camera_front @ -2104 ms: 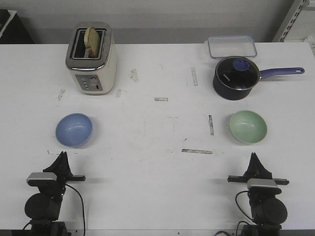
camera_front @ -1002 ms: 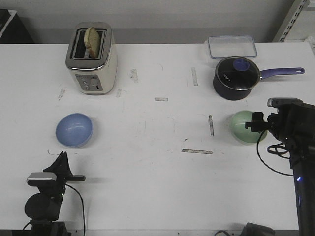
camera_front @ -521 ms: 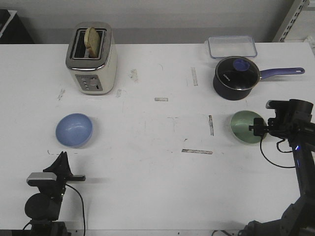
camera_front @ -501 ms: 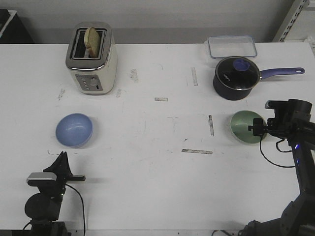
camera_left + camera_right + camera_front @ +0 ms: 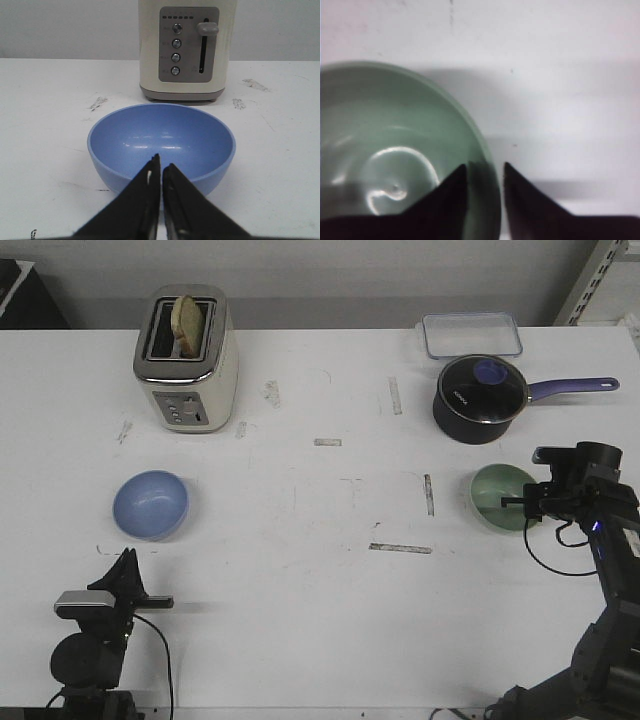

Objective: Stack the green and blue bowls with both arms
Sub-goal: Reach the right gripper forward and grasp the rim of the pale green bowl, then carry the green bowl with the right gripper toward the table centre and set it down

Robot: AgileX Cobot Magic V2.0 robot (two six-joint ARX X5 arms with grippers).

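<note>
Bowls sit well apart on the scuffed white table (image 5: 320,580), with only the right arm reaching out.

Largest after the table is the cream two-slot toaster (image 5: 187,358) holding a slice of bread (image 5: 188,325) at the far left; the dark lidded saucepan with a purple handle (image 5: 483,398) stands at the far right, a clear plastic lidded container (image 5: 471,334) behind it. The glossy periwinkle-blue round bowl (image 5: 151,504) rests left of centre, just ahead of the parked black left gripper (image 5: 160,175), whose fingers are pressed together on nothing. The glossy mint-green round bowl (image 5: 504,497) lies near the saucepan; the black right gripper (image 5: 485,172) straddles its right rim, one finger inside, one outside, a narrow gap showing between them.
</note>
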